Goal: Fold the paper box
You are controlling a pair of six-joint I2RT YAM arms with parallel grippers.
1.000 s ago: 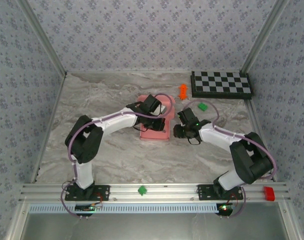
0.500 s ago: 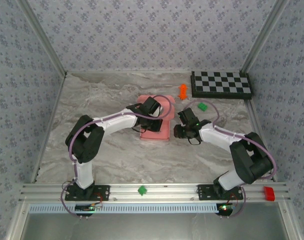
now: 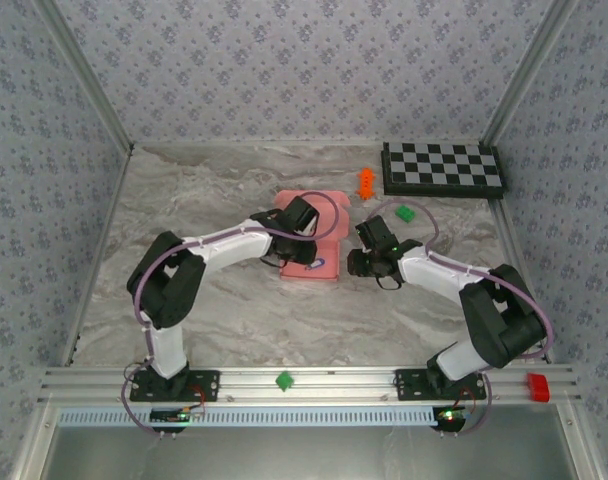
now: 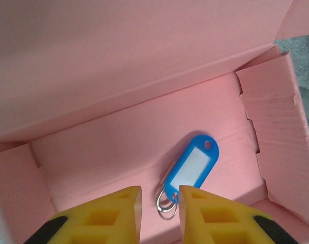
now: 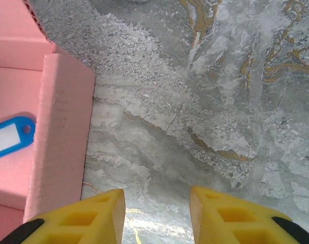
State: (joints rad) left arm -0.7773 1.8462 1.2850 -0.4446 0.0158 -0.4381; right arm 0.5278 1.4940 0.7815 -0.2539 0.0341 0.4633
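The paper box (image 3: 306, 202) is pink card and stands open-topped at the middle of the table, its lid flap up at the far side. In the left wrist view its inner floor (image 4: 119, 137) carries a blue key tag (image 4: 191, 168) with a metal ring. My left gripper (image 4: 160, 195) hangs inside the box just above the ring, jaws slightly open and holding nothing. From above, the left gripper (image 3: 306, 250) is over the box. My right gripper (image 5: 157, 201) stands open over bare marble just right of the box's side wall (image 5: 60, 132); from above, the right gripper (image 3: 356, 262) is close beside the box.
A checkerboard (image 3: 442, 168) lies at the back right. An orange toy (image 3: 365, 182) and a green toy (image 3: 405, 212) sit near it. A green block (image 3: 283, 380) and a red block (image 3: 537, 386) rest on the front rail.
My left gripper shifted slightly toward the box's left side and its jaws parted; the blue key tag now lies free on the box floor. The right arm has not moved.
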